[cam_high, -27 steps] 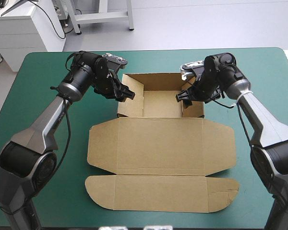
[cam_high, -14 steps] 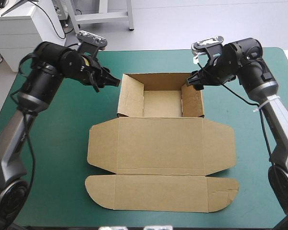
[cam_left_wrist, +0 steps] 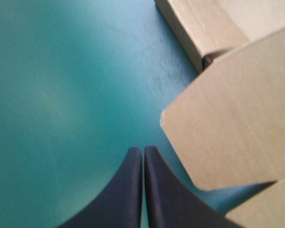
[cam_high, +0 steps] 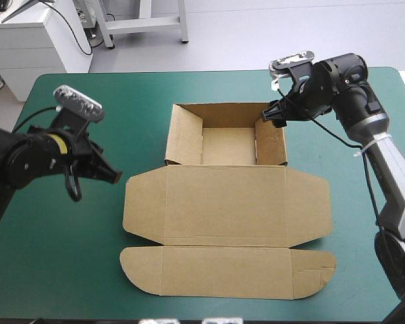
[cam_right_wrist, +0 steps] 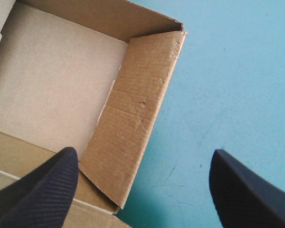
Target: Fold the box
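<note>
The brown box (cam_high: 226, 145) stands mid-table as an open tray with its walls raised. Its lid (cam_high: 226, 206) lies flat toward the near edge, ending in a rounded front flap (cam_high: 226, 271). My left gripper (cam_high: 116, 177) is shut on nothing, high over the cover just left of the lid's left side flap (cam_left_wrist: 232, 128); in the left wrist view the gripper (cam_left_wrist: 143, 152) forms one pointed arch. My right gripper (cam_high: 271, 116) hovers open over the tray's far right corner. In the right wrist view the right gripper (cam_right_wrist: 143, 153) straddles the tray's right wall (cam_right_wrist: 137, 114) without touching it.
Bare teal-green cover (cam_high: 61, 256) lies left of the box, and more (cam_high: 364, 223) to its right. The tray's far wall (cam_high: 223, 108) stands a short way from the table's far edge.
My left arm has swung from the tray's far left corner back toward the near left, and its fingers have shut. The right gripper rose out of the tray earlier, then stayed.
</note>
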Action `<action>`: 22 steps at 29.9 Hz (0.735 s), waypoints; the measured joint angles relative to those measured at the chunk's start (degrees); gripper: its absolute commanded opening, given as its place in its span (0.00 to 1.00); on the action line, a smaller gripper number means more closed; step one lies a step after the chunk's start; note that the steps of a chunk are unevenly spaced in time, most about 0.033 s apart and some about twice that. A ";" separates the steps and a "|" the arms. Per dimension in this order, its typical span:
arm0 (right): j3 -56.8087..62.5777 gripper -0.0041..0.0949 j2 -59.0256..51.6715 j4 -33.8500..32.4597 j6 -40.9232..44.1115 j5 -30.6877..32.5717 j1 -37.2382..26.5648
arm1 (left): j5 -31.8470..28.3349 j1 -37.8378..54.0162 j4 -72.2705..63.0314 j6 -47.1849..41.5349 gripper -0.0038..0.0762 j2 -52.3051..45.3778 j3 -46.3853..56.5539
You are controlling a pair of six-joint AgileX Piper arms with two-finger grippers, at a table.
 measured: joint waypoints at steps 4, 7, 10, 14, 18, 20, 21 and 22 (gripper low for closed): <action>0.00 0.74 2.52 0.05 0.63 0.00 0.00 | 0.00 0.00 0.50 0.00 0.04 -6.71 10.99; 0.00 0.74 5.23 0.05 1.35 0.00 0.00 | 0.00 0.00 0.50 -1.03 0.04 -11.21 19.73; 0.00 0.74 8.24 0.05 1.35 -0.19 -0.19 | 0.00 0.00 0.50 -3.44 0.04 -14.72 26.86; 0.00 0.74 12.75 0.76 1.94 -0.33 -1.38 | 0.00 0.00 0.50 -5.71 0.04 -19.62 34.21; 0.00 0.74 16.75 3.22 2.12 -0.50 -2.91 | 0.00 0.00 0.50 -7.10 0.04 -23.34 38.19; 0.00 0.67 18.37 4.01 2.12 -0.64 -3.12 | 0.00 0.00 0.50 -7.63 0.04 -24.78 39.02; 0.00 0.61 18.97 4.40 2.12 -0.72 -3.12 | 0.00 0.00 0.56 -7.63 0.04 -25.57 39.14; 0.00 0.52 19.44 4.67 2.12 -0.78 -3.12 | 0.00 0.00 0.68 -7.63 0.04 -26.15 39.19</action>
